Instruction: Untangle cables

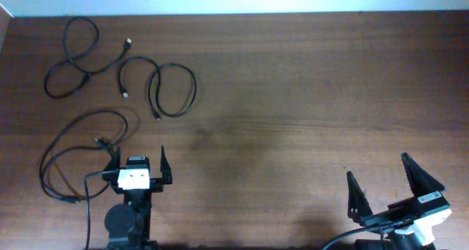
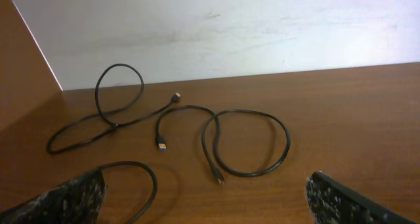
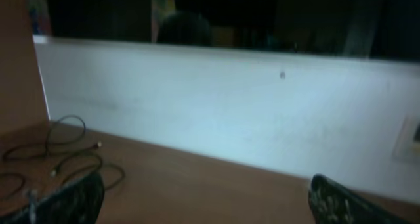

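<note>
Three thin black cables lie apart on the wooden table's left part. One cable (image 1: 73,56) loops at the far left back, also in the left wrist view (image 2: 108,112). A second cable (image 1: 172,89) curls in the middle, also in the left wrist view (image 2: 252,145). A third cable (image 1: 77,151) loops beside my left arm; part shows in the left wrist view (image 2: 147,181). My left gripper (image 1: 139,169) is open and empty, just right of the third cable. My right gripper (image 1: 396,188) is open and empty at the front right, far from the cables.
The table (image 1: 308,96) is dark brown wood with a white wall (image 2: 230,27) along its back edge. A brown side panel (image 2: 20,73) stands at the left. The right wrist view shows the cables dimly at its left (image 3: 59,152).
</note>
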Controlling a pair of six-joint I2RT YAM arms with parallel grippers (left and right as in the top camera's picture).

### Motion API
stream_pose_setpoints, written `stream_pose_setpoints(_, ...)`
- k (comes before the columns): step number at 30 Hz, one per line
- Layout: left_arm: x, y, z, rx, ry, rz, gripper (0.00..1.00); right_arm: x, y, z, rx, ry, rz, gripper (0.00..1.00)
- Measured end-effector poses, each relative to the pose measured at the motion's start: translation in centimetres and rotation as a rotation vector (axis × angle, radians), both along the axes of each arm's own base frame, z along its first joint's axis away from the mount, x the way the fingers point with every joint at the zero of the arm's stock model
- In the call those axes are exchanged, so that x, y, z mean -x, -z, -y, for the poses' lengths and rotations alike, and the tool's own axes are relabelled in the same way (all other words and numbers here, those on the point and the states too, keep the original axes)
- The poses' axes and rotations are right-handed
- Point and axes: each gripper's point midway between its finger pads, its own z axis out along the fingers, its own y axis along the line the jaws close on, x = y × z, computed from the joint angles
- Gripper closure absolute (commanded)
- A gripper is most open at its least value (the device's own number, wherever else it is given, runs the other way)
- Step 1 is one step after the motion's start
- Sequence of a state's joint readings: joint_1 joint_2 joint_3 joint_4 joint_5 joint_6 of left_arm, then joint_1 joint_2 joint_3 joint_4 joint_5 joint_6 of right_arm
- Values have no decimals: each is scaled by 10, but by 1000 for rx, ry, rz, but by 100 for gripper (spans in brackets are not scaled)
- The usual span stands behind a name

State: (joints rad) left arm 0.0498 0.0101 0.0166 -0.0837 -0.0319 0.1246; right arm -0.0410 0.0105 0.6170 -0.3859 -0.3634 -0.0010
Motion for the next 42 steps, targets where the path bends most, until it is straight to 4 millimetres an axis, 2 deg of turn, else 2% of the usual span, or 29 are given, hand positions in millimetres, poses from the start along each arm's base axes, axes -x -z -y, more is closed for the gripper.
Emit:
stream_pose_setpoints(2,0,1,0,0,0,-2,1,-5,-19,-3,5,-22,160,2)
stream_pose_setpoints(5,0,0,0,0,0,0,1,-31,20,-9,2,-57,137,1)
stream_pose_setpoints(6,0,0,0,0,0,0,1,-47,53,-10,1,-61,70,2)
stream_pose_setpoints(8,0,0,0,0,0,0,1,-61,92,-11,0,-61,-7,1)
stream_pose_setpoints(9,0,0,0,0,0,0,1,-71,123,-11,-1,-61,-79,1)
stream_pose_setpoints(12,0,0,0,0,0,0,1,-81,176,-9,-3,-53,-200,1)
stream_pose_setpoints(15,0,0,0,0,0,0,1,-81,174,-6,-5,-38,-192,2)
stream_pose_setpoints(17,0,0,0,0,0,0,1,-82,191,-1,-8,-20,-265,2)
stream_pose_setpoints(21,0,0,0,0,0,0,1,-85,191,14,-17,44,-265,2)
stream_pose_setpoints(25,0,0,0,0,0,0,1,-91,196,50,-31,262,-281,2)
stream_pose_setpoints(27,0,0,0,0,0,0,1,-91,197,71,-113,391,-294,2)
stream_pose_setpoints(29,0,0,0,0,0,0,1,-91,197,78,-150,430,-292,2)
stream_pose_setpoints(31,0,0,0,0,0,0,1,-90,196,80,-169,446,-289,2)
stream_pose_setpoints(35,0,0,0,0,0,0,1,-91,196,65,-171,386,-295,2)
stream_pose_setpoints(42,0,0,0,0,0,0,1,-91,196,64,-171,383,-295,1)
